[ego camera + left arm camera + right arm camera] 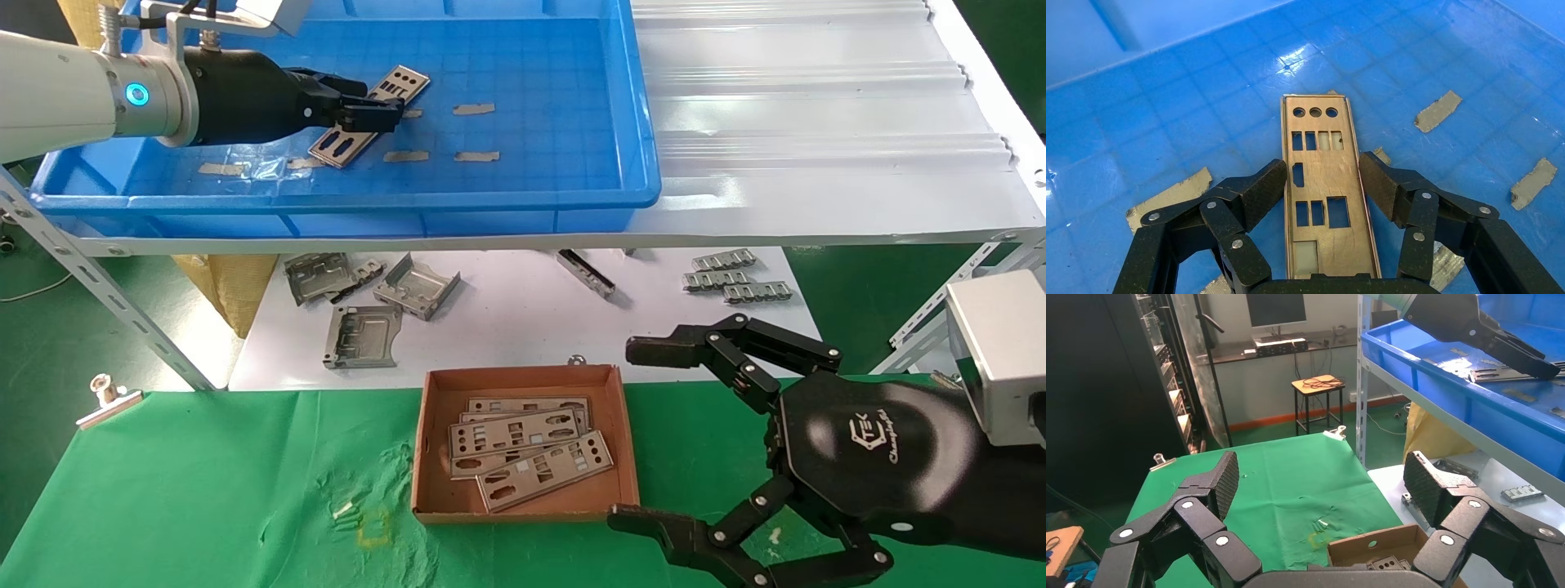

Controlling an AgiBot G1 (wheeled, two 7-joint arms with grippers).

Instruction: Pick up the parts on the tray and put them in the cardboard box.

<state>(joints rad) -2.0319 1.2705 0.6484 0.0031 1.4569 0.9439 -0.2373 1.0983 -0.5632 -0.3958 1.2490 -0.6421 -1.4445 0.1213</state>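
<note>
One plate (1324, 190) lies on the blue tray (523, 192) floor, straddled by the left tool (1321, 187); the left wrist view shows both pads just beside its long edges. Several plates (523, 453) are seen in the cardboard box (433, 441). The right tool (645, 433) is held wide open beside the box.

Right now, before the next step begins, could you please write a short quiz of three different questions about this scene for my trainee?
1. True or false: the left gripper is inside the blue tray, its jaws on either side of a punched metal plate.
2. Where is the right gripper?
A. Over the tray
B. Beside the cardboard box, jaws open
C. Holding a plate
3. Fill in: the plates already delivered lie in the ____.

Key: 1 true; 2 B; 3 cardboard box.
</note>
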